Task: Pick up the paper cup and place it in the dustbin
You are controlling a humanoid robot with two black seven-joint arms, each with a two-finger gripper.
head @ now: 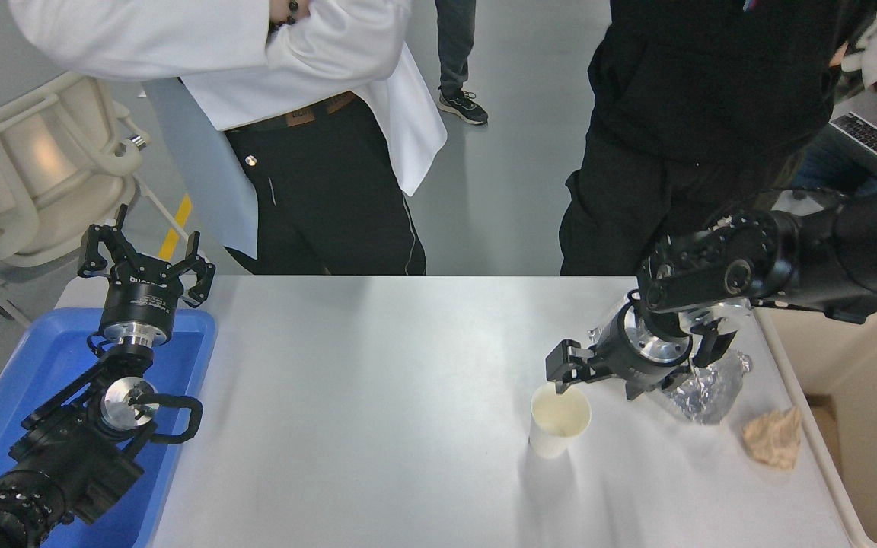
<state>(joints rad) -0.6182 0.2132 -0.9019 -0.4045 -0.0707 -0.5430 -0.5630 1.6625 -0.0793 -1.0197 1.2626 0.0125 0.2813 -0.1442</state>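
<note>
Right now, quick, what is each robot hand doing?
Left gripper: open, empty, parked over the blue tray.
Right gripper: open, empty, right beside the paper cup.

At mid-frame right, the small cream-white paper cup [559, 419] looks matt and smooth, with a rolled rim. Behind it, the crinkled silver foil container [705, 390] is bright and creased. The crumpled tan paper wad [773, 437] at lower right is dull and rough. The white table [377, 411] has a smooth, faintly sheeny top. The blue plastic tray [27, 365] at lower left is glossy; the beige plastic dustbin [876, 426] at the right edge is matt.
</note>
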